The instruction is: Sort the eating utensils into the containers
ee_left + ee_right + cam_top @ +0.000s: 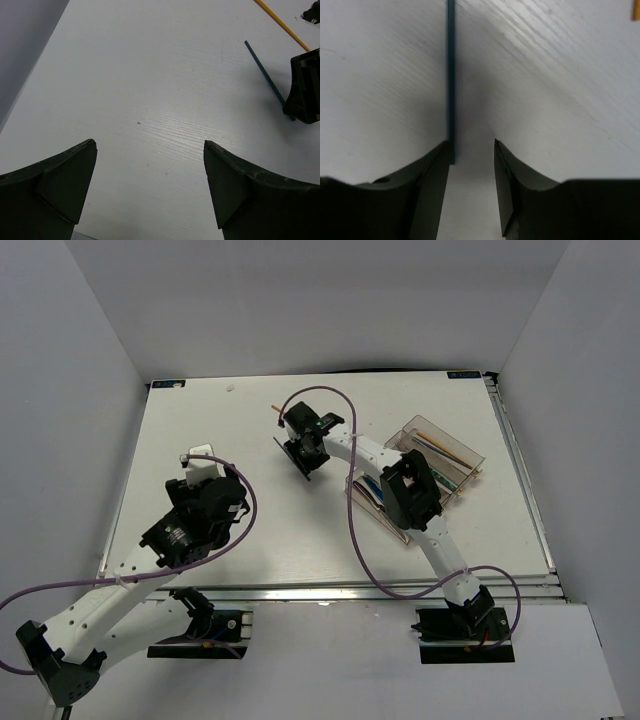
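Observation:
A slim blue chopstick [451, 75] lies on the white table, its near end between the fingers of my right gripper [471, 147] and against the left finger. A gap still shows on the right finger's side. The same chopstick [265, 75] runs under that gripper [305, 92] in the left wrist view. An orange chopstick [279, 412] lies just beyond. The clear container [415, 420] at the right holds several utensils, among them an orange chopstick [445, 445]. My left gripper [150, 150] hovers wide open over bare table, nothing between its fingers.
My right arm [410, 495] crosses over the near part of the container. The left arm [195, 515] sits at the table's left half. Grey walls stand around the table on three sides.

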Tool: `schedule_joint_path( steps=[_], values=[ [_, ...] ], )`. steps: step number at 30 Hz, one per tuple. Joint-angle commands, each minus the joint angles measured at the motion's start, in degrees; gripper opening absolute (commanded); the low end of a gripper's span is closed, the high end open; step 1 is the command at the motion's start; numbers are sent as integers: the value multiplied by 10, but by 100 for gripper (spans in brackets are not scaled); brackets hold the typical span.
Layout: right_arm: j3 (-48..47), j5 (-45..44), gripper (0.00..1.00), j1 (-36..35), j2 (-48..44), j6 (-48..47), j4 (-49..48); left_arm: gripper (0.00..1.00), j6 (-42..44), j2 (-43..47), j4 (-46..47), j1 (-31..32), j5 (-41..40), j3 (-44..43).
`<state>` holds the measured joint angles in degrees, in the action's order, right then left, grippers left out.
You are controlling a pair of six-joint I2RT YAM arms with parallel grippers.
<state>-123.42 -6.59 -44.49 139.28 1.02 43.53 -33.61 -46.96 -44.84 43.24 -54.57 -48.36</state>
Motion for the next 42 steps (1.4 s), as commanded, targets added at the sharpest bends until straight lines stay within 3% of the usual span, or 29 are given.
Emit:
schedule_joint_path(
  steps=[1,7,10,15,20,25,30,35,38,42],
  values=[
    [-19,18,45,1,14,-2,2,95,6,4,10,-1,3,2],
    [-12,14,36,1,38,-7,10,95,6,2,9,-1,2,1],
    [-2,18,22,1,42,-8,9,95,6,5,9,-1,2,2],
    [0,-34,15,-2,51,-8,28,95,6,6,8,-1,1,2],
    [45,-19,0,-4,30,-8,17,95,5,10,8,-2,-1,2],
    [77,104,0,-5,-70,-5,-54,95,5,9,6,-1,-2,2],
    [93,131,0,11,-169,-33,-92,95,2,20,5,-1,-5,2],
    [133,106,0,55,-238,-123,-46,96,0,36,7,-1,-3,4],
    [201,35,0,133,-297,-185,-37,96,2,46,9,-1,2,5],
    [307,40,0,240,-392,-273,-65,96,4,61,13,-1,12,9]
  ],
)
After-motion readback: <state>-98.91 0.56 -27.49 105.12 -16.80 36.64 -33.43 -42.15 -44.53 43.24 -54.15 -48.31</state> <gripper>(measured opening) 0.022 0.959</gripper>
